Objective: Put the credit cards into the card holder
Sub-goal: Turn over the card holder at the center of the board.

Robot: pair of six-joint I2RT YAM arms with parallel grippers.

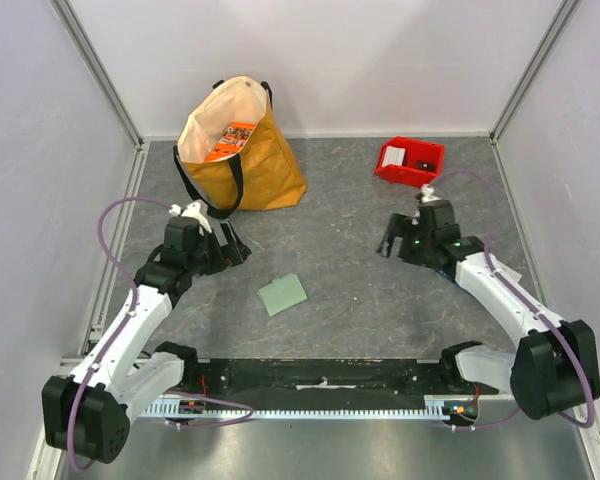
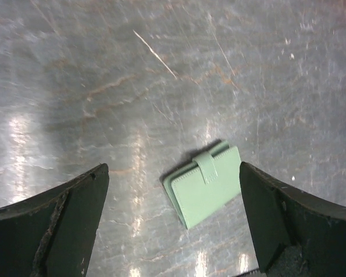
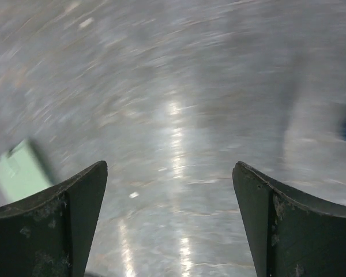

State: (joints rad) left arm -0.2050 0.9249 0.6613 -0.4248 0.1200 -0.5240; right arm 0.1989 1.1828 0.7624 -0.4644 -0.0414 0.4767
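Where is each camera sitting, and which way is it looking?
Top: high behind the arms, looking down at the table; both whole arms show.
Left wrist: on the left arm, facing down at the card holder; open left claw shows.
Right wrist: on the right arm, facing blurry table; open right claw shows.
All three see the card holder.
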